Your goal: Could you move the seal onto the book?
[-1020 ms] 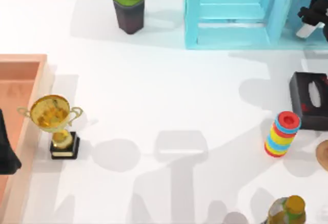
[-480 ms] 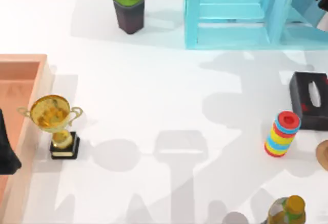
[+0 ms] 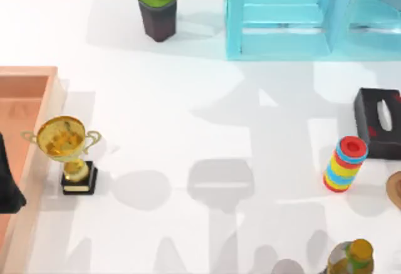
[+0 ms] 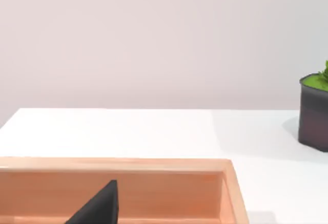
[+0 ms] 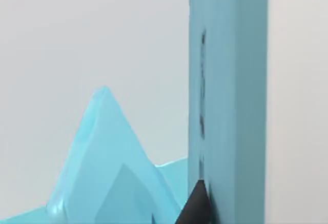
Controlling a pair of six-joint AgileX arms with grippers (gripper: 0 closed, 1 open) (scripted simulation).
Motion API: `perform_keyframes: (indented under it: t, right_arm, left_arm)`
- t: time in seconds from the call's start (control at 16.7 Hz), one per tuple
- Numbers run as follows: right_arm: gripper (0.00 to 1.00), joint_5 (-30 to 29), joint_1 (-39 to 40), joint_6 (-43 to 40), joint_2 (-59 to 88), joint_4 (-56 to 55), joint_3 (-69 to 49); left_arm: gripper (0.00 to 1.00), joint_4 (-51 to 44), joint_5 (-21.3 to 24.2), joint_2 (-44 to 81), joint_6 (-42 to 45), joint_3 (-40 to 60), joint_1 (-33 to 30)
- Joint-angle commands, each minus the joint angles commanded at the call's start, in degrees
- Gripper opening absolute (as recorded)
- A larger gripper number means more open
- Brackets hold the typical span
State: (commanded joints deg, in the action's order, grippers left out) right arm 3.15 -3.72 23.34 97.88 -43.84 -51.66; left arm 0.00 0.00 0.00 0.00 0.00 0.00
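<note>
So, quick update: the right arm was seen a second ago at the desk's far right corner by the light-blue shelf (image 3: 282, 17), and it's since been carried off past that corner. The big shadows across the middle of the desk have shifted with it.

Nothing else got nudged. The trophy (image 3: 66, 148) near the left edge, the plant (image 3: 158, 7) at the far edge and the tissue box (image 3: 378, 122) at the right edge are all unmoved.

A dark tip of the right gripper (image 5: 196, 203) is parked right against a teal-blue slab (image 5: 228, 80); shelf post or the book, hard to call. Pincer apart or together? Can't be told, for either arm.

The left arm (image 3: 7, 186) is left idle over the wooden tray (image 3: 37, 73).

Where the seal sits can't be made out, so the pickup is probably not yet started.
</note>
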Motion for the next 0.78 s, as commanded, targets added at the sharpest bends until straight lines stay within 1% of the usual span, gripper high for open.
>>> perform_keyframes:
  t: [0.24,0.42,0.6,0.78]
  right_arm:
    - [0.0,0.32,-0.15,-0.19,-15.48,5.95,5.37]
    - [0.0,0.66,-0.23,-0.07,-24.22,11.49,10.53]
    - [0.0,1.13,-0.12,0.22,-28.02,13.97,12.91]
    - [0.0,1.15,-0.12,0.23,-28.12,14.03,12.97]
  left_arm:
    - [1.0,0.0,0.0,0.0,0.0,0.0,0.0]
    - [1.0,0.0,0.0,0.0,0.0,0.0,0.0]
    - [1.0,0.0,0.0,0.0,0.0,0.0,0.0]
    - [1.0,0.0,0.0,0.0,0.0,0.0,0.0]
